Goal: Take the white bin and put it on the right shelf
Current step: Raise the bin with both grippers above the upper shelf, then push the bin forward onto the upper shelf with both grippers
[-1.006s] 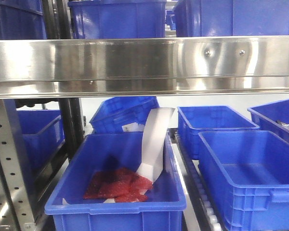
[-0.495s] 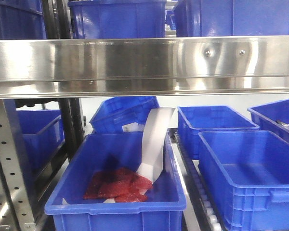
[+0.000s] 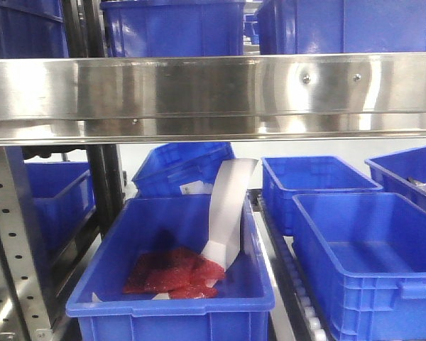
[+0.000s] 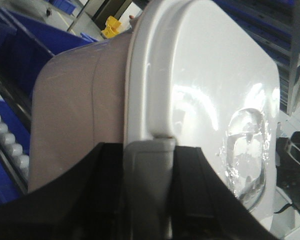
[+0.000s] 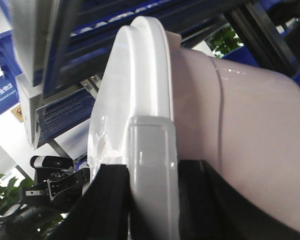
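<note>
White bin: pale pinkish tub, rounded corners, moulded side line, glossy white lid; straight ahead of both your grippers, touching them. Your left gripper pinches the grey clip at the lid rim; your right gripper pinches a matching clip. Right shelf: shiny steel rail, two screws, perforated upright. Blue crates above and below it; the nearest crate holds red packets and a white strip. Rollers lie left of your left gripper.

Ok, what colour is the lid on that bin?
The white bin has a glossy white lid; its side is pale pinkish-white. Left wrist view shows it best.
</note>
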{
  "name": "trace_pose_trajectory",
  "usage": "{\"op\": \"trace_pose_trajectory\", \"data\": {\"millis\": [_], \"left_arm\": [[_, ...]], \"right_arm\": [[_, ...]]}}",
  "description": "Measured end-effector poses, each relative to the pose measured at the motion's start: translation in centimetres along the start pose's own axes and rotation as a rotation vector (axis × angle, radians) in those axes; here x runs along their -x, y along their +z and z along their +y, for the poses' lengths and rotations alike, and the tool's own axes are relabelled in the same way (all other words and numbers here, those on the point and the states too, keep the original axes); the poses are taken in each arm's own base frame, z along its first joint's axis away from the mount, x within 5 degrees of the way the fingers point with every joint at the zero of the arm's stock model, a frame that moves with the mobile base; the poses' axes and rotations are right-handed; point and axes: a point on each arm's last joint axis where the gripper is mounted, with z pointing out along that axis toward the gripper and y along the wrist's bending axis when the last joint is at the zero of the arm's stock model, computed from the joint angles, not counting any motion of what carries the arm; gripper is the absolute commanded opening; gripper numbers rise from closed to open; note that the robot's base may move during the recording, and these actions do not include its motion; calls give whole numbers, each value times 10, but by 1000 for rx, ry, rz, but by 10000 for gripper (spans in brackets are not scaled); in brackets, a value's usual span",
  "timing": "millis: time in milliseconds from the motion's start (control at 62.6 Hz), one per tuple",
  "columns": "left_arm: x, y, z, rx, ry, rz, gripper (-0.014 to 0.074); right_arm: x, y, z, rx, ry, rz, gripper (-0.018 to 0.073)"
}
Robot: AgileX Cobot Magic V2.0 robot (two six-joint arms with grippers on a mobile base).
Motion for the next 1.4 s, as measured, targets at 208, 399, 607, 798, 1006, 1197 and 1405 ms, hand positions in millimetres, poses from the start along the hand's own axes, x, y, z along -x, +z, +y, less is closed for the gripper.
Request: {"op": "trace_pose_trajectory", "data": {"millis": [208,399,607,798,1006,1197,1405], "left_arm": [[3,11,25,-13,-97,-40,-117],[9,18,47,22,-156,-117,-117],[16,17,61,116,-160,-219,-117],[21,15,68,178,-142,-276,-117],[14,28,89,211,-163,-260,-117],[-1,48,124,259,-205,-219,-116],[-15,60,153,287,-263,-185,-116]], "right_arm": [[-5,12,-28,-20,84,34,89],[-8,40,-44,-25,138,46,89],[-6,82,-63,-31,167,37,89],[-6,105,-88,-28,206,54,89],[-19,117,-121,-71,266,76,89],[-29,123,-151,-138,308,73,89],[-39,127,-172,-183,337,75,89]]}}
